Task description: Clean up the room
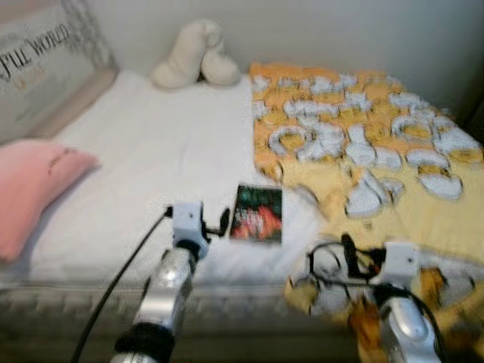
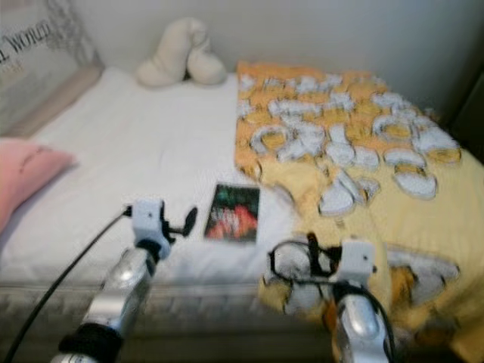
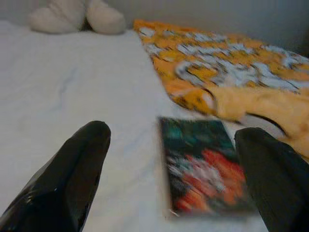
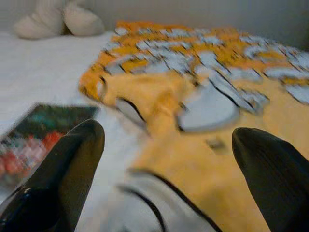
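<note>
Two grippers poised over an unmade bed

Two silver arms reach in from the near edge of the bed (image 1: 144, 151). The left gripper (image 3: 174, 159) is released, its black fingers spread wide and apart from the dark book (image 1: 257, 214) that lies flat on the white sheet just ahead. The right gripper (image 4: 166, 159), also spread open, hangs over the near part of the rumpled yellow blanket (image 1: 363, 136), which covers the right half of the bed. A pink pillow (image 1: 34, 185) rests at the left; a cream plush toy (image 1: 195, 54) sits far back against the wall.
</note>
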Controlling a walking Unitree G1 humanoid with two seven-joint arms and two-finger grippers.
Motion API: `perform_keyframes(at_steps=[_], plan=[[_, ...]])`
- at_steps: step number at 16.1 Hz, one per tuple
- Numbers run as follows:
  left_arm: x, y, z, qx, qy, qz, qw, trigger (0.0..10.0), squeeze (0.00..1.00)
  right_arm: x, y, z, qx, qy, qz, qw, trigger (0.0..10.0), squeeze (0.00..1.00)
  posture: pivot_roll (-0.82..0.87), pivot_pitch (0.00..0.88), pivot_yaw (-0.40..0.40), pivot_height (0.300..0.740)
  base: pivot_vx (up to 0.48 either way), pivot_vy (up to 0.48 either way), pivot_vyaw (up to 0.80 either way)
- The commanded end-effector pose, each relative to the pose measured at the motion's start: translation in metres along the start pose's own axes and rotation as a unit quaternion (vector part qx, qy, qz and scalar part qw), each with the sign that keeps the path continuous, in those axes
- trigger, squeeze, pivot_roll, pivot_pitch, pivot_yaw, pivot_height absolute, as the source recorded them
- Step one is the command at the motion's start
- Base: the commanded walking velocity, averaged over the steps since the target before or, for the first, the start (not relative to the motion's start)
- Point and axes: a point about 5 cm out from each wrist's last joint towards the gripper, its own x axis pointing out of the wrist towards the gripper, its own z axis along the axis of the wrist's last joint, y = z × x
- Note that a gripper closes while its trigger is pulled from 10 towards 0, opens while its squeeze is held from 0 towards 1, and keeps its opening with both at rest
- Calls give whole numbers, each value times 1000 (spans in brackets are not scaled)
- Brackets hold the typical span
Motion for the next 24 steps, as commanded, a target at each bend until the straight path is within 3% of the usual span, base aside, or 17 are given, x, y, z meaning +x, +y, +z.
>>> perform_keyframes(at_steps=[1,8,9,11,12,14,15,16,19,22,24], plan=[[-1,8,2,10,-3,6,1000,10000,0,3,9,3,7,-8,13,1000,10000,0,26,0,8,740,480,0,0],[0,7,5,-7,-13,8,1000,10000,0,11,12,7,-16,-8,44,999,10000,0,34,0,0,740,480,0,0],[0,11,4,-15,-8,19,1000,10000,0,22,12,13,-25,-8,60,998,10000,0,39,0,3,740,480,0,0],[1,11,4,-19,-8,25,999,10000,0,36,10,15,6,12,62,998,10000,0,54,0,-2,740,240,0,0],[0,2,10,-14,-7,-23,1000,10000,0,45,10,9,70,44,53,995,10000,0,83,0,-10,740,0,0,0],[-7,-5,11,-12,24,-96,995,10000,0,47,12,-3,106,70,31,991,10000,0,115,69,-13,740,0,0,0],[-18,-9,25,-8,21,-166,986,10000,0,47,17,-13,135,91,21,986,10000,0,164,174,-12,740,0,0,0],[-23,-9,34,-6,19,-196,980,10000,0,47,26,-20,151,107,26,982,10000,0,190,211,-9,740,0,0,0],[-25,-7,50,5,4,-198,980,10000,0,44,42,-31,141,125,49,981,10000,0,191,226,-11,740,0,0,0],[-30,-16,50,-1,12,-212,977,10000,0,54,48,-18,79,92,40,992,10000,0,166,243,-17,740,0,0,0],[-38,-23,53,6,15,-239,971,10000,0,56,50,-17,80,93,42,992,10000,0,166,273,-20,740,0,0,0]])
